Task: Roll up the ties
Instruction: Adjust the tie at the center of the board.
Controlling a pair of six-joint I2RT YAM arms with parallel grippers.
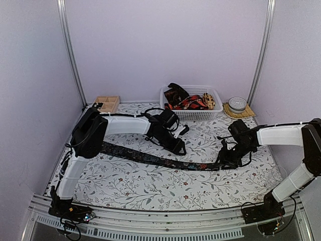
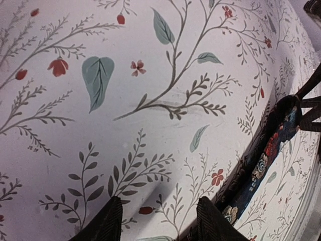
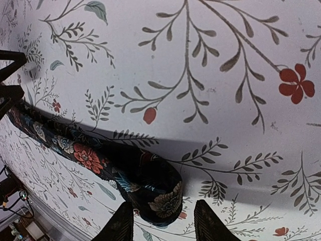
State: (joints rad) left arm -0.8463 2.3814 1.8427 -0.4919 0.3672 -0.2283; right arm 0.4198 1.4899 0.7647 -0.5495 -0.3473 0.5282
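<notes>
A long dark floral tie (image 1: 150, 158) lies flat across the table from left to right. Its right end is folded over into a small loop (image 3: 160, 193). My right gripper (image 3: 163, 226) is open, its fingers either side of that loop, just above it; in the top view it sits at the tie's right end (image 1: 224, 159). My left gripper (image 2: 158, 221) is open and empty over bare cloth, with the tie (image 2: 261, 165) just right of its right finger. In the top view the left gripper (image 1: 178, 149) is low, just beside the tie's middle. More ties, red-black and yellow, lie in the basket (image 1: 186, 102).
A white mesh basket (image 1: 196, 115) stands at the back centre. A wooden compartment tray (image 1: 107, 104) is at the back left. A stack of white bowls on a woven mat (image 1: 237, 105) is at the back right. A floral tablecloth (image 1: 150, 186) covers the table.
</notes>
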